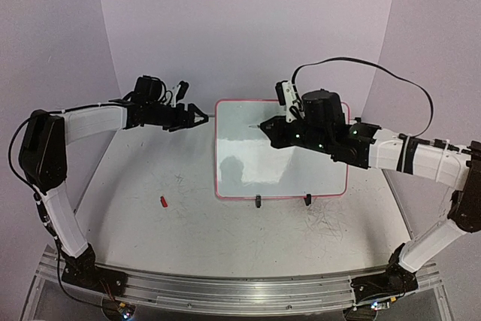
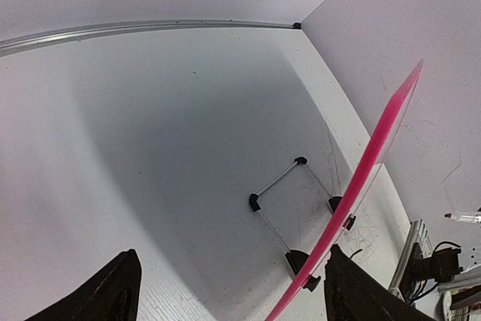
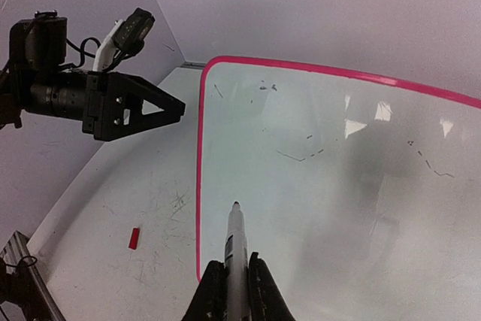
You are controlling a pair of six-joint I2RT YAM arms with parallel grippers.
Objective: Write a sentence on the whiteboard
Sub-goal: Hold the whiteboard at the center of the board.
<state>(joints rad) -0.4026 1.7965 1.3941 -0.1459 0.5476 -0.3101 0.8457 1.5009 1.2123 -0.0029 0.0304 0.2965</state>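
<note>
Tabletop (image 1: 150, 253): scuffed white, grey scribble marks all over. Whiteboard (image 1: 289, 174) propped tilted at centre-far on wire stand (image 2: 255, 202), two black clip feet (image 1: 258, 201) along near edge, red-pink rim all round. Face blank apart fr. faint grey dashes (image 3: 299, 157) + a few specks nr far-left corner. Prob. old residue, not lettering. No word of the sentence visible in any view.

Right gripper (image 3: 237, 291) clamped tight on marker (image 3: 235, 242), tip aimed up-board, over left part of face just right of left rim. Cannot tell whether tip touches surface; no fresh ink at tip. Left gripper (image 1: 197, 116) jaws apart, holding nothing, hovering just left of board's far-left corner, clear of rim. Small red piece (image 1: 163, 201), prob. marker cap, lying on table left of board, well apart fr. both grippers.

Est. progress: prep looks done (marker in grip, uncapped, posed nr start of first line). Writing itself not begun, so whole sentence left. Possible risk: board only leans on stand, could shift under pen pressure w/o bracing.
</note>
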